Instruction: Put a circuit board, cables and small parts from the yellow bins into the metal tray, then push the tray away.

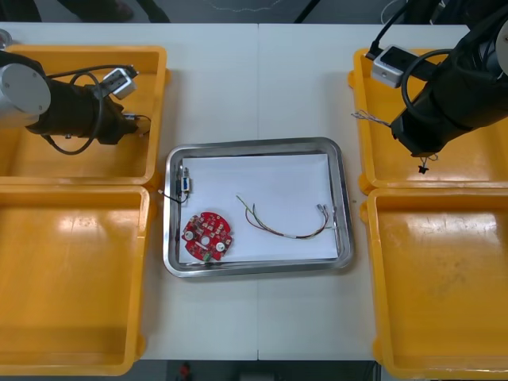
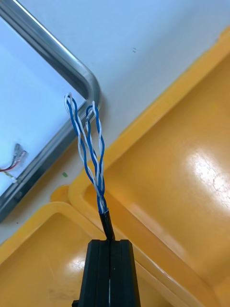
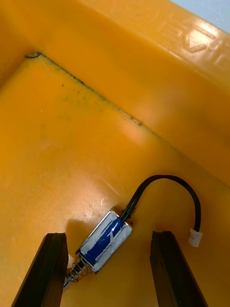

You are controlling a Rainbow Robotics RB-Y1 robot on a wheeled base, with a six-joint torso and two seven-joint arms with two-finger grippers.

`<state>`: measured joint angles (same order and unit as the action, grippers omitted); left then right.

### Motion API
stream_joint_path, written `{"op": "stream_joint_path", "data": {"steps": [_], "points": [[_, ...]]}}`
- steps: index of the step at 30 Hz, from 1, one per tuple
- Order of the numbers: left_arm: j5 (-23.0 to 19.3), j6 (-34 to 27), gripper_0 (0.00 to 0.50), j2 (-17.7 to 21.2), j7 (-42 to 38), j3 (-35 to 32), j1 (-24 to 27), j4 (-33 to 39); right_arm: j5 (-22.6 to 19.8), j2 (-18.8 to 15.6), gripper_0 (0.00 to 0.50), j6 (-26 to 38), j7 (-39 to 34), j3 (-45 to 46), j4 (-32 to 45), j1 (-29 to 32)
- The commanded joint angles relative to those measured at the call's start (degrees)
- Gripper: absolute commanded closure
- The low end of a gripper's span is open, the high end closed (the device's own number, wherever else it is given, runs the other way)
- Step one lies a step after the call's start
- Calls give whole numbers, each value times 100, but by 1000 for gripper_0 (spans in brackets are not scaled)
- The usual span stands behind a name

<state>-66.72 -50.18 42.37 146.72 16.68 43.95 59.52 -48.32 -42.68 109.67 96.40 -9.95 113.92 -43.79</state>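
Flanking the light table [image 1: 262, 79], four glossy yellow plastic bins [image 1: 71, 317]; between them, shiny round-cornered metal tray [image 1: 254, 144] lined white, holding round red circuit board [image 1: 208, 236], thin red and yellow cable [image 1: 286, 230] and small metal part [image 1: 185, 182]. Over far right bin, right gripper [image 2: 111, 247] clamped tight on black sleeve of twisted blue and white cable [image 2: 88, 144], strands splaying free. In far left bin, left gripper [image 3: 109, 235] spread wide, fingers either side of boxy blue-wrapped small metal part [image 3: 105, 240] with looping black cable [image 3: 182, 184].

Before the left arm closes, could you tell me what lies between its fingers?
In the left wrist view, a small metal part with a black lead lies on the yellow bin floor between the fingers of the open left gripper.
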Motion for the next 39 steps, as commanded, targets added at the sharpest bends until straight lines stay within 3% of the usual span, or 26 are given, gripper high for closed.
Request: {"op": "stream_joint_path", "data": {"steps": [1, 9, 10, 12, 21, 27, 33, 39], "points": [[45, 122, 0, -115, 674, 81, 246, -55, -239, -12, 500, 33, 309, -7, 359, -16], [36, 192, 0, -202, 691, 90, 246, -213, -310, 129, 500, -192, 538, -473, 500, -174], [36, 192, 149, -202, 691, 90, 246, -213, -301, 181, 500, -201, 555, -499, 500, -200], [27, 210, 500, -202, 682, 151, 246, -239, -292, 252, 500, -236, 617, -543, 491, -236], [-210, 324, 500, -123, 674, 239, 237, -389, 42, 489, 500, -658, 845, -1149, 500, -394], [-395, 52, 500, 70, 603, 90, 237, -345, 455, 674, 500, -930, 977, -1598, 491, -499], [-280, -432, 500, 219, 463, -280, 237, -222, 569, 902, 500, -1317, 1338, -1738, 192, -526], [194, -1064, 500, 281, -21, -772, 237, 68, 859, 1034, 500, -1572, 2129, -1984, -133, -578]]}}
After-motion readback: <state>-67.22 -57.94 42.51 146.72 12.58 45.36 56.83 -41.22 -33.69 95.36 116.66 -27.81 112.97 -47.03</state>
